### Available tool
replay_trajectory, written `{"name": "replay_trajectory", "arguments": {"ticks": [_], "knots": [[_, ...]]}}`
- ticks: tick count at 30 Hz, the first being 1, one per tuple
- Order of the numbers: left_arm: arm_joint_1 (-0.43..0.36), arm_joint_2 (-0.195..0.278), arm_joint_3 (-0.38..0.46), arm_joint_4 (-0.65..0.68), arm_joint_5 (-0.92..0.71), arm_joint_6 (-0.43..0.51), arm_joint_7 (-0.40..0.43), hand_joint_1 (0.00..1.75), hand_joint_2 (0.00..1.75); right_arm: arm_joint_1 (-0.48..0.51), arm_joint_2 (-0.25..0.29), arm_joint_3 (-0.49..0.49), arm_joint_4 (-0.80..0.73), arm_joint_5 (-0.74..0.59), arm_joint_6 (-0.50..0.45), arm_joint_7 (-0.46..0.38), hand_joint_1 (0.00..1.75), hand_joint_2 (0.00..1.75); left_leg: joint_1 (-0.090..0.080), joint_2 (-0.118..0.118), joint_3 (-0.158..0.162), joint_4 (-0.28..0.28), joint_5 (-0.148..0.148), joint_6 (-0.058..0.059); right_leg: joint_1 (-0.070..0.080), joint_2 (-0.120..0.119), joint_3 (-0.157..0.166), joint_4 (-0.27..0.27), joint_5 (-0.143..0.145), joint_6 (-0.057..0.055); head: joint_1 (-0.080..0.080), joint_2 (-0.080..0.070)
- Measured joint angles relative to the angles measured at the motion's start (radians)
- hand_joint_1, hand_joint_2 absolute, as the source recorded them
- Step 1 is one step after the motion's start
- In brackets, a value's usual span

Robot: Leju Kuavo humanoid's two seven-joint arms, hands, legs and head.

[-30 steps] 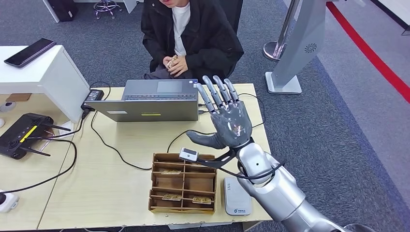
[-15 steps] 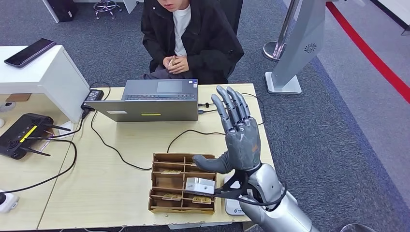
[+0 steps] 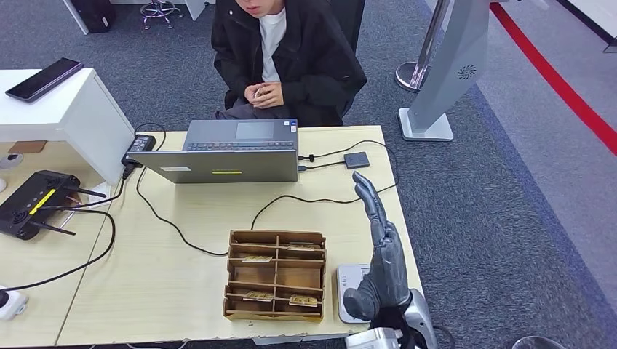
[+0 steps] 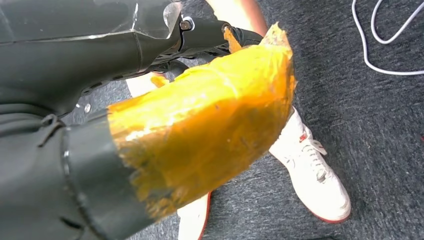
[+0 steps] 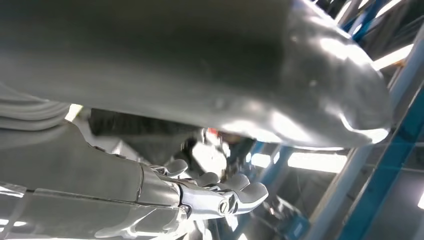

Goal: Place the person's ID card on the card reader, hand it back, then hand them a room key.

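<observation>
My right hand [image 3: 382, 273] covers part of the card reader [image 3: 348, 291]; its wrist is cut off at the frame edge. Person [image 3: 287, 54] beyond the fingertips: small item in their hands, can't identify. Right wrist view blurred past the fingers [image 5: 220, 192].

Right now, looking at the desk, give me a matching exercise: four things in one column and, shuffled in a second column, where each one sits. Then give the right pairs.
Things:
1. laptop
2. wooden organizer
3. phone
4. card reader

Places:
A. on the white raised shelf at the far left
B. on the desk's front edge, by the right hand
C. at the back of the desk, in front of the seated person
D. on the desk's front part, left of the card reader

Pairs: 1-C, 2-D, 3-A, 4-B
</observation>
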Motion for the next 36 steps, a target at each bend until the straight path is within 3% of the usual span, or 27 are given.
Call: {"name": "replay_trajectory", "arguments": {"ticks": [5, 14, 28, 32, 36], "knots": [[0.000, 0.000, 0.013, 0.000, 0.011, 0.003, -0.002, 0.00, 0.00, 0.080, -0.006, -0.015, -0.025, -0.101, 0.067, -0.064, 0.00, 0.00, 0.000, 0.000, 0.000, 0.000, 0.000, 0.000, 0.000, 0.000, 0.000, 0.000, 0.000, 0.000, 0.000, 0.000], [0.001, -0.001, 0.027, 0.000, 0.022, 0.006, -0.001, 0.00, 0.00, 0.177, -0.012, -0.026, -0.031, -0.142, 0.090, -0.095, 0.00, 0.00, 0.000, 0.000, 0.000, 0.000, -0.001, 0.000, 0.000, 0.000, 0.000, 0.000, 0.000, 0.000, 0.000, 0.000], [0.001, -0.005, 0.038, 0.000, 0.027, 0.012, 0.001, 0.00, 0.00, 0.212, -0.038, -0.026, -0.004, -0.174, 0.086, -0.096, 0.00, 0.00, 0.000, 0.000, 0.000, 0.000, -0.001, 0.000, 0.000, 0.000, 0.000, 0.000, 0.000, 0.000, 0.000, 0.000], [0.001, -0.005, 0.038, 0.000, 0.025, 0.013, 0.001, 0.00, 0.00, 0.211, -0.044, -0.026, 0.006, -0.173, 0.084, -0.096, 0.00, 1.75, 0.000, 0.000, 0.000, 0.000, -0.001, 0.000, 0.000, 0.000, 0.000, 0.000, 0.000, 0.000, 0.000, 0.000], [0.001, -0.005, 0.038, 0.000, 0.021, 0.013, 0.001, 0.00, 0.00, 0.207, -0.047, -0.026, 0.023, -0.140, 0.069, -0.086, 0.00, 1.75, 0.000, 0.000, 0.000, 0.000, -0.001, 0.000, 0.000, 0.000, 0.000, 0.000, 0.000, 0.000, 0.000, 0.000]]}}
